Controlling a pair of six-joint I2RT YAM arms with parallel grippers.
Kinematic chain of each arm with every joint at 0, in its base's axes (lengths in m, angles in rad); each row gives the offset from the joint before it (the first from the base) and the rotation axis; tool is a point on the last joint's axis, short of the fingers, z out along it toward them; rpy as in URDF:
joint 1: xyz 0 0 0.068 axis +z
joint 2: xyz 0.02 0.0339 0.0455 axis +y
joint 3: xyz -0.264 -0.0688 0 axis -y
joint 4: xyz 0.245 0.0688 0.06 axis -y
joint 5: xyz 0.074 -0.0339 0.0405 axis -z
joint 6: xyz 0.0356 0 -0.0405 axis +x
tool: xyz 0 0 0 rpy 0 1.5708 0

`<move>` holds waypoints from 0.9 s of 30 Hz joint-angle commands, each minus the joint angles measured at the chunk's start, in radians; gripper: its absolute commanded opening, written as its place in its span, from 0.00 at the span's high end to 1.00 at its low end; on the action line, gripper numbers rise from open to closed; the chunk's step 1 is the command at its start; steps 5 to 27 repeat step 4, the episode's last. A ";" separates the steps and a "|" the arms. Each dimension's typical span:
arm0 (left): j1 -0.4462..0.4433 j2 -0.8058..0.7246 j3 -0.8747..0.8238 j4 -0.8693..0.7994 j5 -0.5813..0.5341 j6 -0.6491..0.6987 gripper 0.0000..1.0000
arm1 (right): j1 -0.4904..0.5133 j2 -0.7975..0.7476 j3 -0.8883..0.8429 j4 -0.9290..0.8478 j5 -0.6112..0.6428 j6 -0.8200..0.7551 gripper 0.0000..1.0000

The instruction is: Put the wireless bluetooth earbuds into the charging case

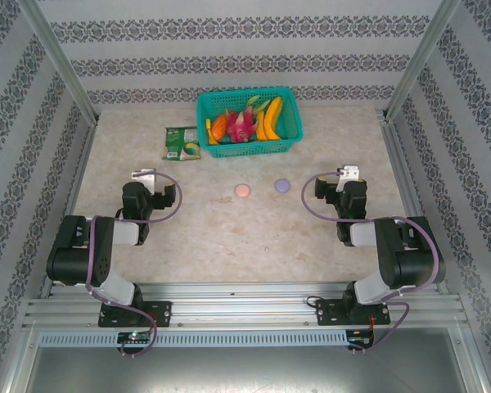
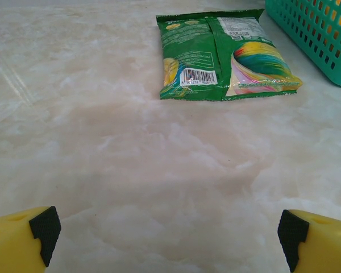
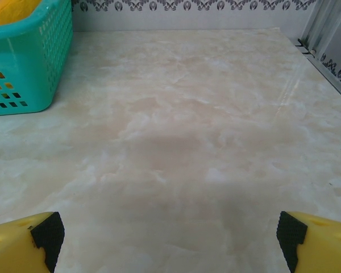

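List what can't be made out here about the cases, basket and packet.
Pink case and lilac case, top view: too small to tell open from shut, or whether earbuds sit inside.
Basket, right wrist view: cut off by the left edge.
Packet, left wrist view: print too small to read.

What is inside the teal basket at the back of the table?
The teal basket holds fruit: yellow bananas, a pink dragon fruit and an orange piece. Whatever lies beneath the pile is covered.
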 commanded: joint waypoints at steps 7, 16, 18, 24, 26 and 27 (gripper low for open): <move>0.008 0.005 0.012 0.010 0.023 -0.017 0.00 | -0.012 -0.016 0.009 0.024 -0.041 -0.013 0.02; 0.008 0.005 0.012 0.010 0.023 -0.017 0.00 | -0.012 -0.016 0.009 0.024 -0.041 -0.013 0.02; 0.008 0.005 0.012 0.010 0.023 -0.017 0.00 | -0.012 -0.016 0.009 0.024 -0.041 -0.013 0.02; 0.008 0.005 0.012 0.010 0.023 -0.017 0.00 | -0.012 -0.016 0.009 0.024 -0.041 -0.013 0.02; 0.008 0.005 0.012 0.010 0.023 -0.017 0.00 | -0.012 -0.016 0.009 0.024 -0.041 -0.013 0.02; 0.008 0.005 0.012 0.010 0.023 -0.017 0.00 | -0.012 -0.016 0.009 0.024 -0.041 -0.013 0.02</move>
